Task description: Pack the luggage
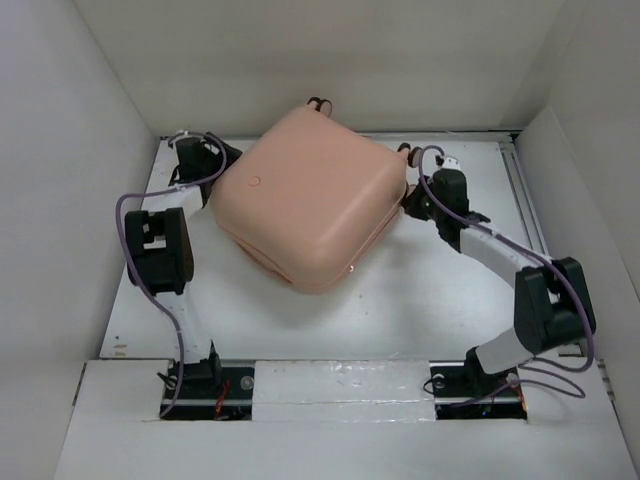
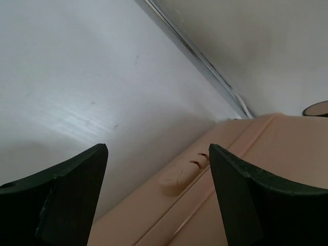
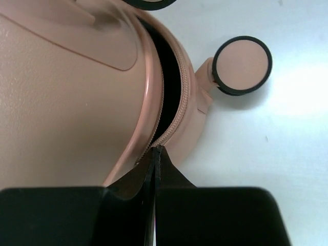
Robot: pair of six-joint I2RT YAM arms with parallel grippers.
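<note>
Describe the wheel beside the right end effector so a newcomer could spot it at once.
Find the luggage, the big peach-pink case on the white table. At its corner by the right end effector, where the zip gapes over black lining, a caster wheel sticks out on a stalk. Unlike the plain shell, it is a peach disc ringed in black.

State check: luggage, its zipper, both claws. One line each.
luggage: lying flat, lid down, not fully closed.
zipper: undone near the caster wheel; the gap shows a black inside.
left claw: open, empty, beside the luggage's side edge.
right claw: shut, tips at the zipper seam; whether it pinches the pull is hidden.
</note>
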